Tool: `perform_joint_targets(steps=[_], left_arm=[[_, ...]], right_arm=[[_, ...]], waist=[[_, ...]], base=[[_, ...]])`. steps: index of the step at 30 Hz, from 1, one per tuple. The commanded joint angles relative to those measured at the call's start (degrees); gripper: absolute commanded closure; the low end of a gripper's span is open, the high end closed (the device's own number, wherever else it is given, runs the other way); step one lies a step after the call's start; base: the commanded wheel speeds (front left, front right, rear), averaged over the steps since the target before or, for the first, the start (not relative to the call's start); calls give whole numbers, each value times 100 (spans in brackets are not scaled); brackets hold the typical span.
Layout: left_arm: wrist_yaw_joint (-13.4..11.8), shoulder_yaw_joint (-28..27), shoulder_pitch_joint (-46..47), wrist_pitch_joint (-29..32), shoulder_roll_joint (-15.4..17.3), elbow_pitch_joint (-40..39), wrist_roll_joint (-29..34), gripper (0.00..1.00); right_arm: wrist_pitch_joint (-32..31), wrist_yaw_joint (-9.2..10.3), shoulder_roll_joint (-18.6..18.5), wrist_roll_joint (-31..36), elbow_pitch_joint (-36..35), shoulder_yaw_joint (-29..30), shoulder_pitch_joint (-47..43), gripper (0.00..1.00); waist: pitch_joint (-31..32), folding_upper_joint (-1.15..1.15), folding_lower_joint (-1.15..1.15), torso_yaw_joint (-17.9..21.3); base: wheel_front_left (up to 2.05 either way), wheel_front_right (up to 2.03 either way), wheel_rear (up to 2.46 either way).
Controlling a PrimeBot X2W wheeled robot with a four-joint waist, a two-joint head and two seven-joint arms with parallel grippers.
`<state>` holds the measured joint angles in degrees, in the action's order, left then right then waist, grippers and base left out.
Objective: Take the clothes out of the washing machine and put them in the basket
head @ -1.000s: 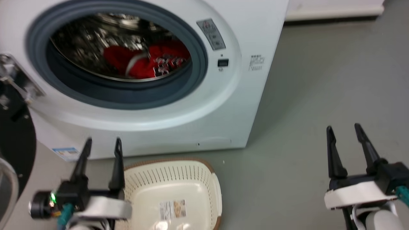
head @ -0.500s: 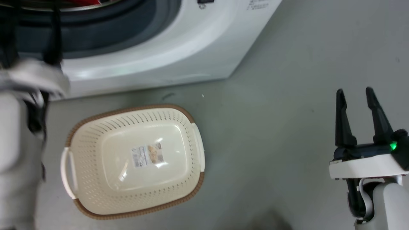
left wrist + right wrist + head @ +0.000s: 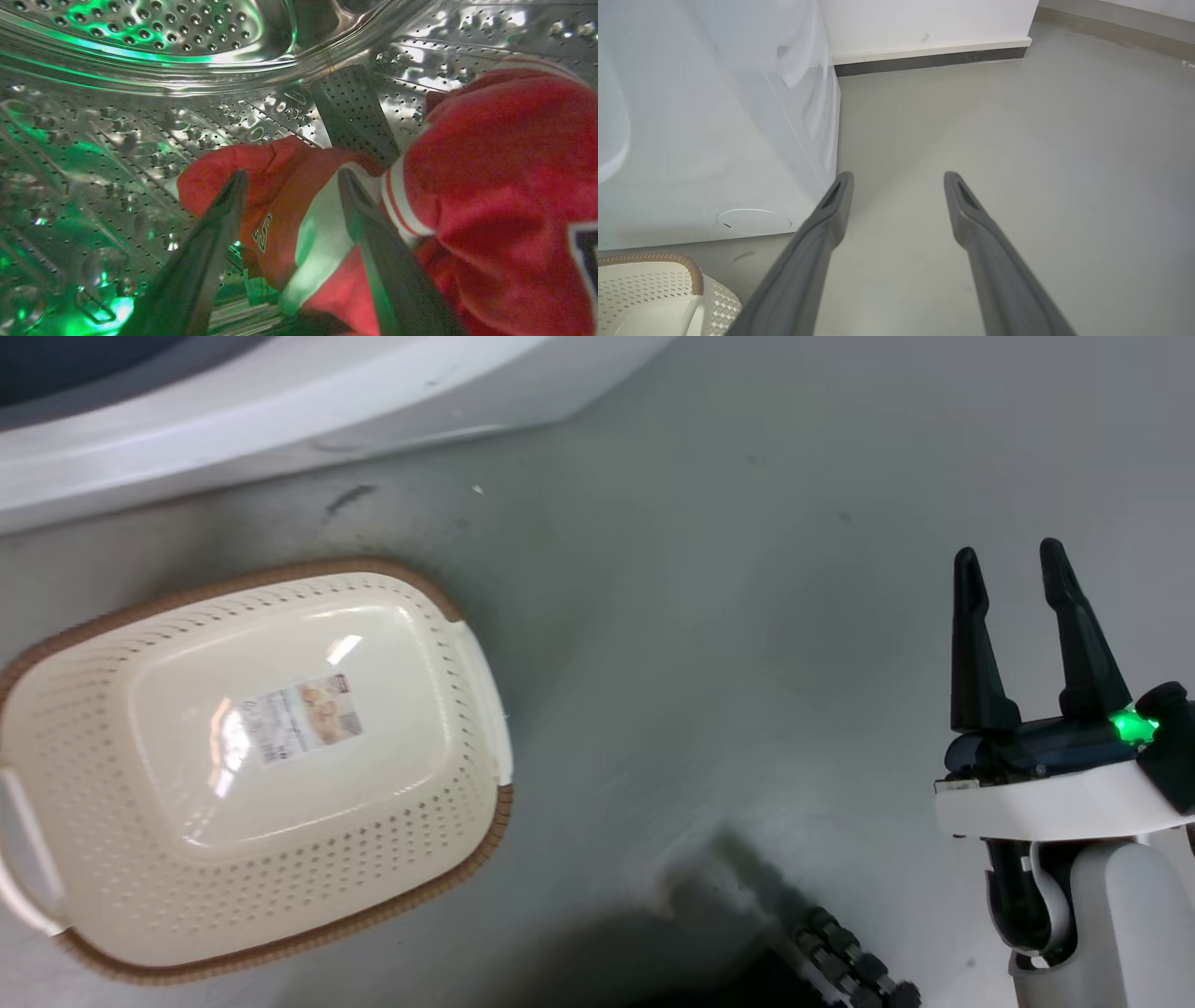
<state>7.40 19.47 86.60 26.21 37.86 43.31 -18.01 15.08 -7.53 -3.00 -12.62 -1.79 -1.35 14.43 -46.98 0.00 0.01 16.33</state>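
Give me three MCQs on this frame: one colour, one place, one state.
1. What colour is the basket rim?
A. Blue
B. Brown
C. Black

2. Where is the left gripper?
A. Inside the drum
B. Over the basket
C. Over bare floor

3. The right gripper is:
A. shut, empty
B. shut on the basket
C. open, empty

Answers:
1 B, the woven-look rim reads brown in the head view.
2 A, perforated steel surrounds its fingers, with red clothes just ahead.
3 C, its fingers stand apart over the floor with nothing between them.
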Motion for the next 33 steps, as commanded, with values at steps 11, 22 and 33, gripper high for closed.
perform_joint_targets(steps=[11, 22, 33], left_arm=[[-3, 525, 1482, 1586, 431, 741, 138, 0], [-2, 1189, 1464, 2206, 568, 803, -172, 0], [-3, 1335, 1526, 1715, 713, 888, -463, 100]], right_arm=[[14, 8, 20, -334, -357, -413, 91, 0], [14, 8, 18, -667, -695, -431, 133, 0], [14, 8, 18, -644, -695, -326, 221, 0]], waist=[[-713, 0, -1, 671], [-943, 0, -1, 730], [-844, 0, -1, 681]], base=[[0, 0, 0], [0, 0, 0], [0, 0, 0]])
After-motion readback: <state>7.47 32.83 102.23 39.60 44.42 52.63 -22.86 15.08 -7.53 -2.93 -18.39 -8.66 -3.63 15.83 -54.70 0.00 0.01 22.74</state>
